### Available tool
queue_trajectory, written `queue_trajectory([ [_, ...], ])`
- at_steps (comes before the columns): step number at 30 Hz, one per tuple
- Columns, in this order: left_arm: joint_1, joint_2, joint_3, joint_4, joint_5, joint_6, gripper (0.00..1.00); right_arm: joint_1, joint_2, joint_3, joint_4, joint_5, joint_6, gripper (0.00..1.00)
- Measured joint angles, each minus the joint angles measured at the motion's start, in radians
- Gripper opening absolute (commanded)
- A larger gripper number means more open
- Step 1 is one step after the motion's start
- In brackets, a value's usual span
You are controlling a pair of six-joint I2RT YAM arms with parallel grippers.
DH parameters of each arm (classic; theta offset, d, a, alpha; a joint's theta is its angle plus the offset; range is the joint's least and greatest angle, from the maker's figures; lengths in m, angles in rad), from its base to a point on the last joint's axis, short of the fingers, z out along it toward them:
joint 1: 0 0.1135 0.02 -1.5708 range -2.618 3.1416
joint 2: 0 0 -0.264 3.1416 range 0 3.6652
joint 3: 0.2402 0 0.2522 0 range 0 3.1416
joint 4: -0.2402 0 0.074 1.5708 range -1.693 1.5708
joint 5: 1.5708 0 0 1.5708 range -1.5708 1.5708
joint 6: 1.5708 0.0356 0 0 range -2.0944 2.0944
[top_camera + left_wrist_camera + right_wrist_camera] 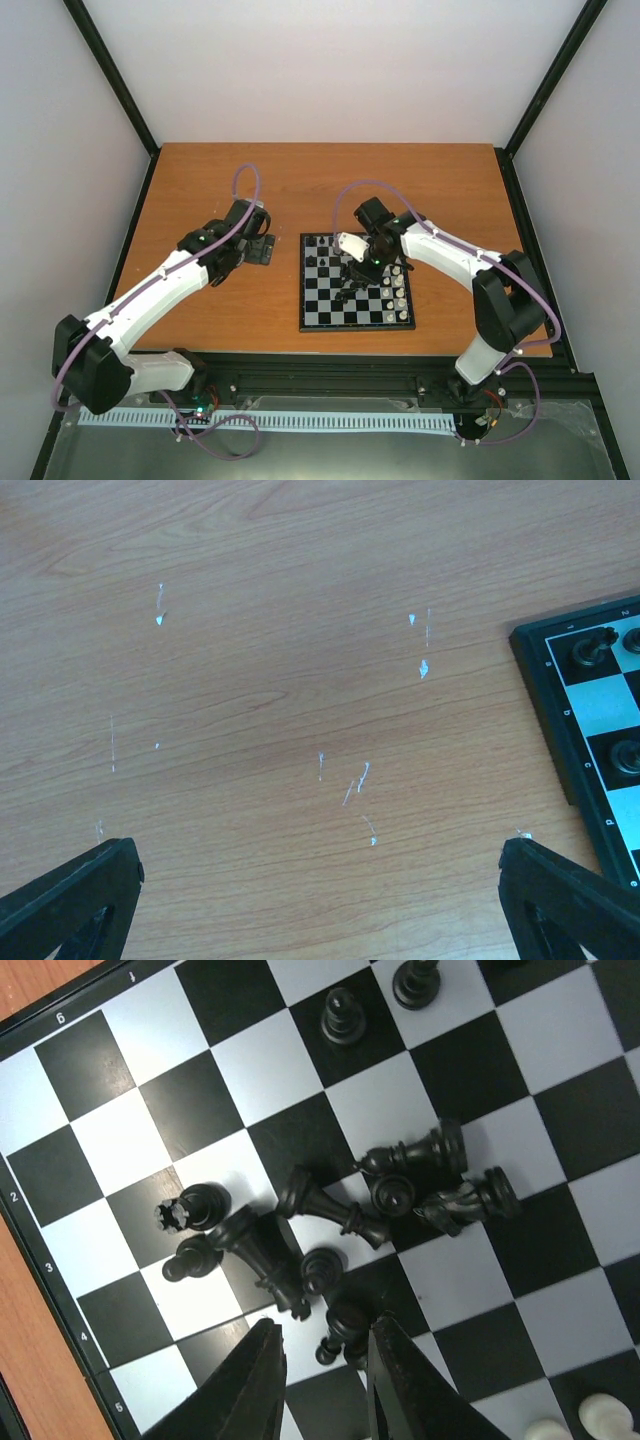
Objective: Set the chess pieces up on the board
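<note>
**Step in hand, as judged:** lifting one black man out of the heap.

**Right arm:** The right gripper (pixel 327 1325) hangs low over the middle of the board (pixel 325 305). Its jaws are narrowly parted astride a toppled black piece (pixel 343 1322). Light square shows between that piece and one finger, so no pinch is made. The piece lies at the fringe of a heap of fallen black pieces (pixel 320 1202), several of them touching one another.

**Recommendation:** Centre the jaws on the piece's body, close across its narrow width and lift straight up. Neighbours lie just beside it, and a sideways drag would likely scatter them.

**Clearance:** Upright black pieces (pixel 592 650) along the board's left edge and white pieces (pixel 399 285) along its right edge need room on the carry.

**Left arm:** The left gripper (pixel 318 855) is spread wide over the bare table (pixel 250 680), beside the board's left edge, holding nothing.
</note>
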Motion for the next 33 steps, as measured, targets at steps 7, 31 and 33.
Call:
queue_trajectory([
  [7, 0.0, 0.013, 0.0, 0.0, 0.0, 0.0, 1.0, 0.037, 0.052, 0.001, 0.013, 0.003, -0.001, 0.24],
  [31, 0.0, 0.015, 0.0, -0.001, 0.0, 0.001, 1.0, 0.057, 0.127, 0.026, 0.039, 0.08, 0.005, 0.03],
  [33, 0.0, 0.015, 0.0, -0.001, -0.001, 0.001, 1.0, 0.057, 0.126, 0.026, 0.039, 0.081, 0.004, 0.03],
])
